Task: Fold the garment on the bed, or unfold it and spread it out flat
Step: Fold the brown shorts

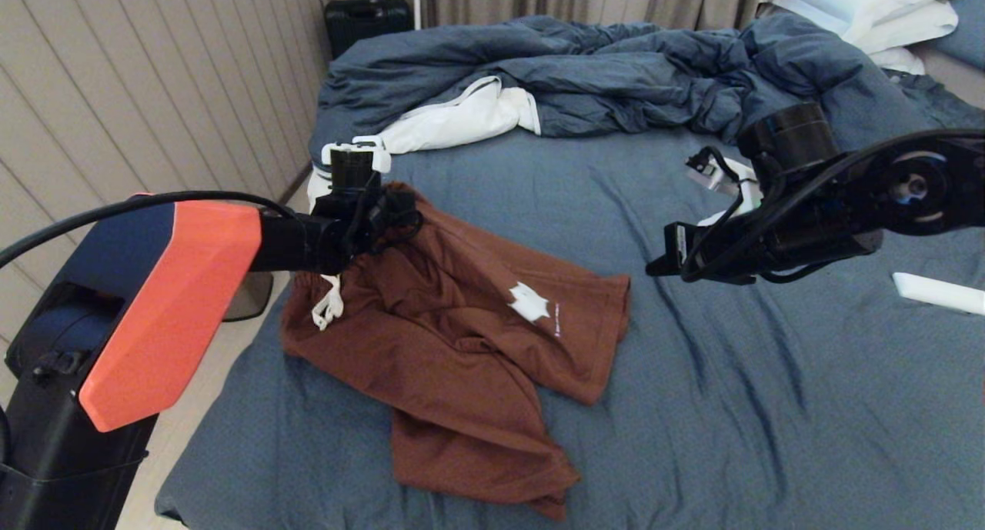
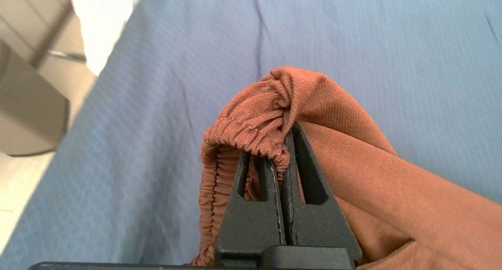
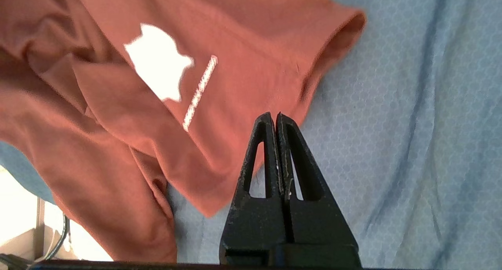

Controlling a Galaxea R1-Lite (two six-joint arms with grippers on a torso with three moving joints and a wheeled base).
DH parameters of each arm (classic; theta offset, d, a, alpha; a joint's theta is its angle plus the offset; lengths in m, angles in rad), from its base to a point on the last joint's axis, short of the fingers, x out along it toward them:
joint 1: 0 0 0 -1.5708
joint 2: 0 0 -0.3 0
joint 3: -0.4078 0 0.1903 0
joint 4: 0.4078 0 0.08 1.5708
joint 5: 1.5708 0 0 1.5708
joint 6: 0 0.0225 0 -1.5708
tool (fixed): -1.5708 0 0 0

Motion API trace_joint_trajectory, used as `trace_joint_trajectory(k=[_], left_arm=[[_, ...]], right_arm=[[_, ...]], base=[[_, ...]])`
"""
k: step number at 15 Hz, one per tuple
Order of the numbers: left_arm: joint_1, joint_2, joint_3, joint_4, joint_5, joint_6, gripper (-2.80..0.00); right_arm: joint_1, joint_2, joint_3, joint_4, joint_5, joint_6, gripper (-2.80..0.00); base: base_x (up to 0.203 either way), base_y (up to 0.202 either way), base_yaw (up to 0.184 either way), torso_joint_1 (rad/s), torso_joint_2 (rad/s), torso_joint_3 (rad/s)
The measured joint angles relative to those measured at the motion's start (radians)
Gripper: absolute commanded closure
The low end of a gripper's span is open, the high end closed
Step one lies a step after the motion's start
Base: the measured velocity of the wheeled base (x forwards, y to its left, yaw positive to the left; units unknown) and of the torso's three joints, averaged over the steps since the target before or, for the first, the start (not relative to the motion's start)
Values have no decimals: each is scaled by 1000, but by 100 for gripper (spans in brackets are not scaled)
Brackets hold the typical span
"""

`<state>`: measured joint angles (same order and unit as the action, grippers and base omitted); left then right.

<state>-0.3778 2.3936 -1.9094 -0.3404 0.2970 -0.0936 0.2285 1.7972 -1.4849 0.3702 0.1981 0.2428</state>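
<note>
Bed [image 1: 769, 407]: slate-blue sheet, carries everything; duvet [image 1: 600, 68] bunched at the far end, likely pushed back for working room.

Shorts [image 1: 454, 338]: rust-brown, rumpled on the bed's left half. Long axis runs from the waistband at far left to the leg hems at near right.

Left end effector [image 1: 385, 207]: clamped shut on the elastic waistband [image 2: 251, 129], lifting that corner, probably to pull the cloth straight.

Right end effector [image 1: 654, 268]: closed, empty, hanging just beside the logo leg's hem.

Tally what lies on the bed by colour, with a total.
Rust-brown: 1, the shorts
Blue: 1, the rumpled duvet
White: 4, the cloth by the duvet, the bar at right and the two pillows stacked at the far right corner
Total: 6
</note>
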Motion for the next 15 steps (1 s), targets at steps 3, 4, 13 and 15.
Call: trace_joint_trajectory(k=[3, 4, 13, 15], left_arm=[[5, 27, -27, -1, 25, 2, 0], [11, 32, -30, -2, 30, 2, 0], [33, 45, -35, -18, 85, 5, -280], [32, 42, -34, -13, 85, 5, -280]], right_arm=[[0, 2, 0, 0, 0, 0, 0], [1, 2, 0, 0, 0, 0, 0], [15, 2, 6, -1, -3, 0, 0], [15, 1, 6, -1, -3, 0, 0]], base=[[0, 0, 0, 0, 0, 0], [0, 0, 0, 0, 0, 0], [0, 0, 0, 0, 0, 0], [0, 0, 0, 0, 0, 0]])
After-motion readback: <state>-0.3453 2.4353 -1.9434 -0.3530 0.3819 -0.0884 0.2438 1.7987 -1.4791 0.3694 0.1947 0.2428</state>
